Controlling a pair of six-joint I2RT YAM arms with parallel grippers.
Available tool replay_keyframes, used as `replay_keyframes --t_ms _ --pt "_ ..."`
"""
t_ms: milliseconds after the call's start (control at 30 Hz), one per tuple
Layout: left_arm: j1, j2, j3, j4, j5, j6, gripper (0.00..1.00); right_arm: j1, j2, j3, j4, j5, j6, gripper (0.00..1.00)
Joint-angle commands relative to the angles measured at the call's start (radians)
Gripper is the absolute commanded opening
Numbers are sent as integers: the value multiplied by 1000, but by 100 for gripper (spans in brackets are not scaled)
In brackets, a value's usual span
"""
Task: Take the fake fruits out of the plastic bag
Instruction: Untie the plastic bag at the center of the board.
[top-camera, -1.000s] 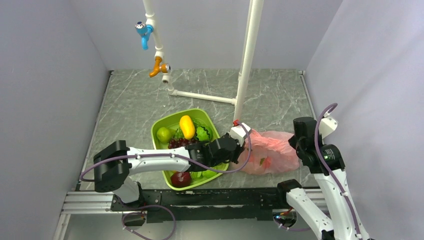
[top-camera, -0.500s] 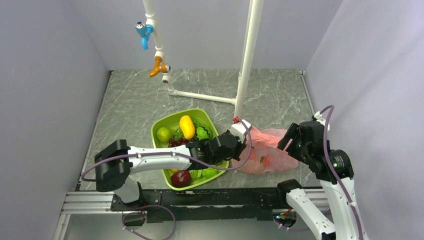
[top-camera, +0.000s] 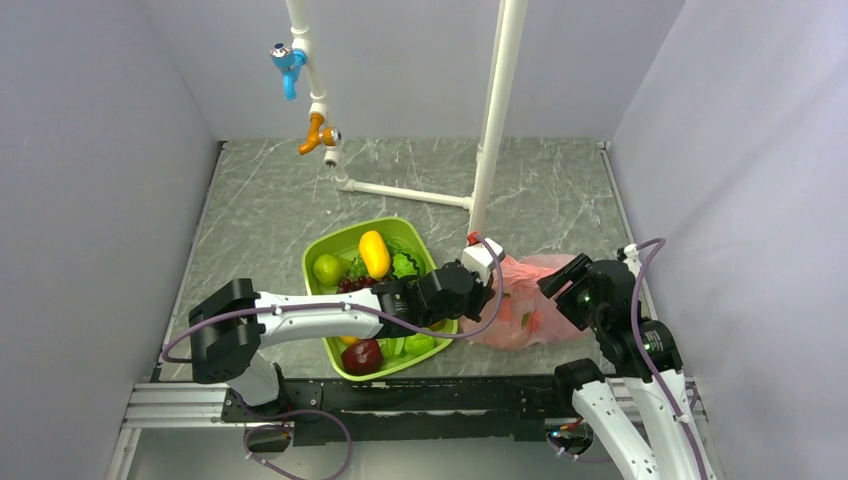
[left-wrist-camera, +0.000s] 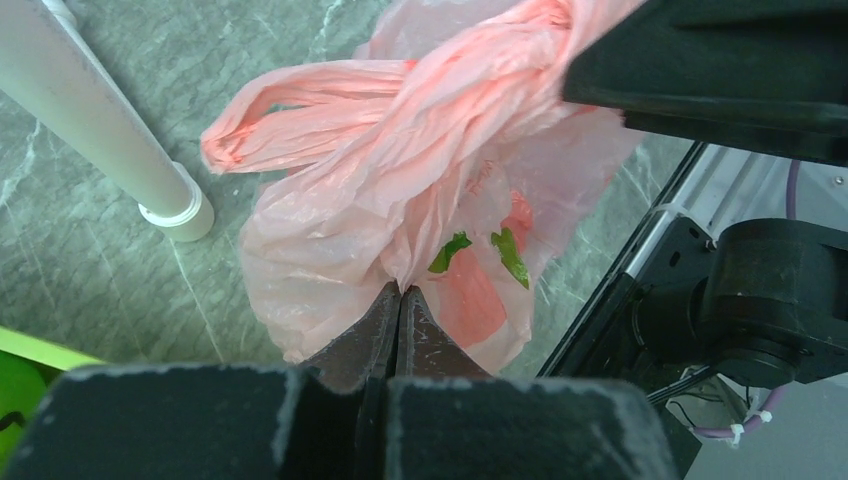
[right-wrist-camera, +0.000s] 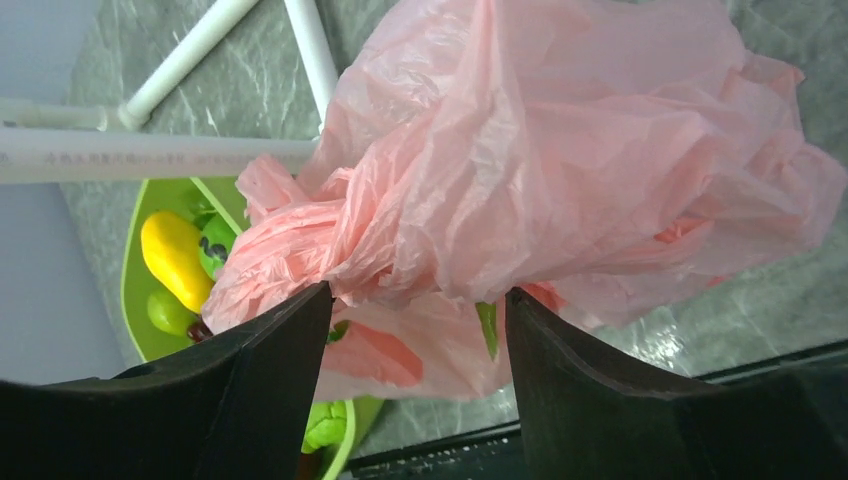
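Observation:
The pink plastic bag (top-camera: 535, 305) lies crumpled on the table, right of the green tray. My left gripper (top-camera: 489, 291) is shut on a fold of the plastic bag (left-wrist-camera: 400, 180) at its near-left side, the tips (left-wrist-camera: 400, 292) pinching the film. My right gripper (top-camera: 562, 287) is open, its fingers (right-wrist-camera: 290, 340) straddling the bag (right-wrist-camera: 560, 160) from above. The fake fruits are in the green tray. A pink-orange shape (left-wrist-camera: 470, 300) and green leaf bits (left-wrist-camera: 450, 252) are printed on the film. The same shape shows in the right wrist view (right-wrist-camera: 375, 355).
The green tray (top-camera: 345, 236) holds a yellow mango (top-camera: 374, 253), a light green fruit (top-camera: 327, 268), purple grapes (top-camera: 352, 286) and a dark maroon apple (top-camera: 362, 355). A white upright pipe (top-camera: 497, 110) stands just behind the bag. Grey walls close in on both sides.
My right arm has swung down and left, bringing its open gripper over the bag's right side. My left gripper has stayed shut on the bag, almost unmoved.

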Motion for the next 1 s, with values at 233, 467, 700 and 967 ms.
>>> replay_keyframes --t_ms 233,467,700,967 --pt "1 4 9 49 101 -35 0 -2 -54 -100 203 99 99 48" --pt "1 -27 -42 83 131 -40 0 -1 -69 -125 236 207 102 36" --pt "1 -45 -84 117 170 -51 0 -1 -78 -170 294 253 65 12" --pt "0 -37 -53 90 172 -38 0 -2 -32 -99 238 131 -63 34"
